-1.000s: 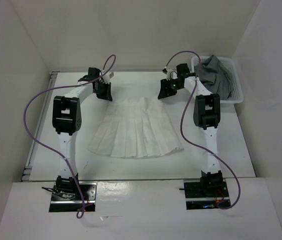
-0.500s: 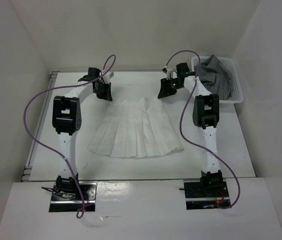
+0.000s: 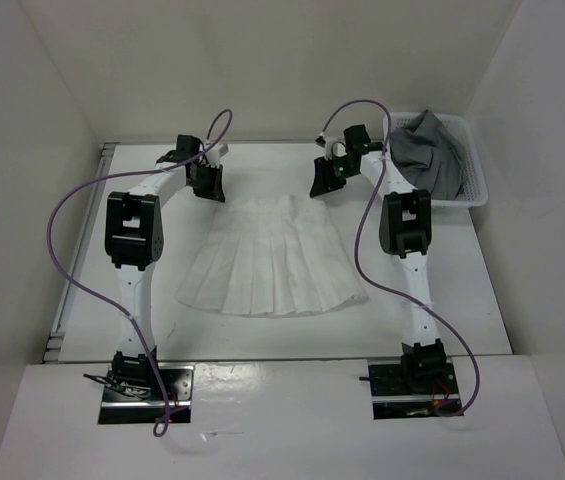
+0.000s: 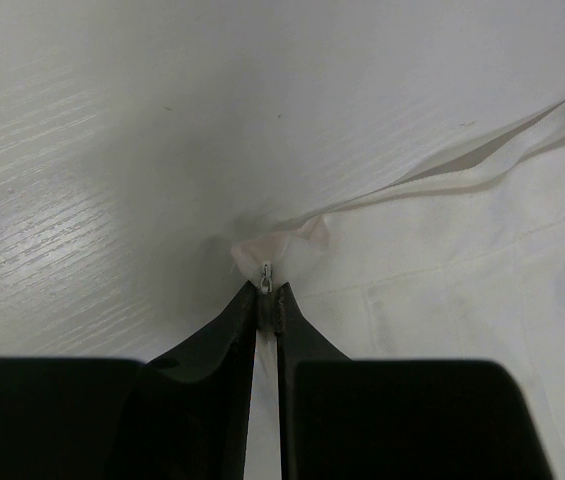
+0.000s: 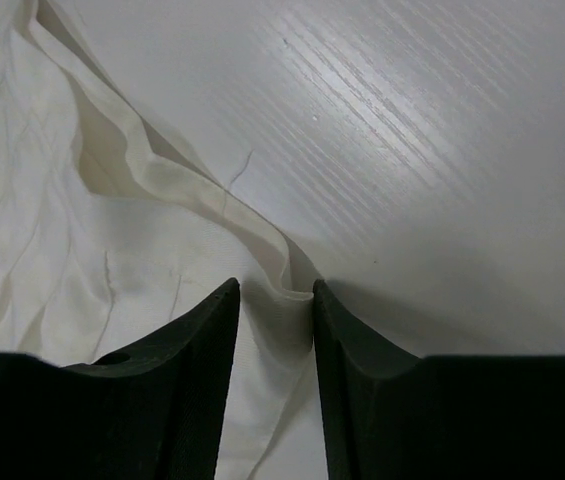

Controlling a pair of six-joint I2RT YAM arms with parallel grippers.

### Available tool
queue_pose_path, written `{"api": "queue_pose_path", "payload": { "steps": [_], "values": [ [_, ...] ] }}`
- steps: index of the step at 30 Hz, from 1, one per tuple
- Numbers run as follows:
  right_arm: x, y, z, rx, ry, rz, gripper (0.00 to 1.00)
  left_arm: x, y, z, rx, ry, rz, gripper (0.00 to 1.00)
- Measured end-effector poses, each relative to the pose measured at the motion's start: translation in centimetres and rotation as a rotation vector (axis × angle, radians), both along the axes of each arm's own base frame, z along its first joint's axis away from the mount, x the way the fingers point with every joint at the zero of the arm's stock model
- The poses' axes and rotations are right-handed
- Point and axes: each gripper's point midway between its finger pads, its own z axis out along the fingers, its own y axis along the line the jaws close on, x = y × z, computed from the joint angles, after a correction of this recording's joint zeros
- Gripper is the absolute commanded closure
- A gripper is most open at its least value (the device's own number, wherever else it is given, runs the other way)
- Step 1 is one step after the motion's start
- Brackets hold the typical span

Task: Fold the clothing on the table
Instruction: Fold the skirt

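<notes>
so the left claw is clenched on a tiny pinch of waistband right at the zip; the right claw sits spread around the other corner, not gripping. The skirt lies flat mid-frame on the bench, waistband toward the top. Worry: that thin pinch slips, or right grabs one loose fold and the pleats skew. No labels or writing visible
</notes>
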Motion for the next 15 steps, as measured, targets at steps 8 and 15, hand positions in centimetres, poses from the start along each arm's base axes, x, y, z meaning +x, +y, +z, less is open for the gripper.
{"api": "queue_pose_path", "payload": {
  "steps": [8, 15],
  "values": [
    [-0.61, 0.40, -0.65, -0.019, 0.016, 0.016, 1.00, -0.03, 0.03, 0.06, 0.002, 0.001, -0.002, 1.00],
    [-0.54, 0.21, -0.58, -0.042, 0.016, 0.007, 1.00, -0.18, 0.76, 0.82, 0.061, 0.004, -0.027, 1.00]
  ]
}}
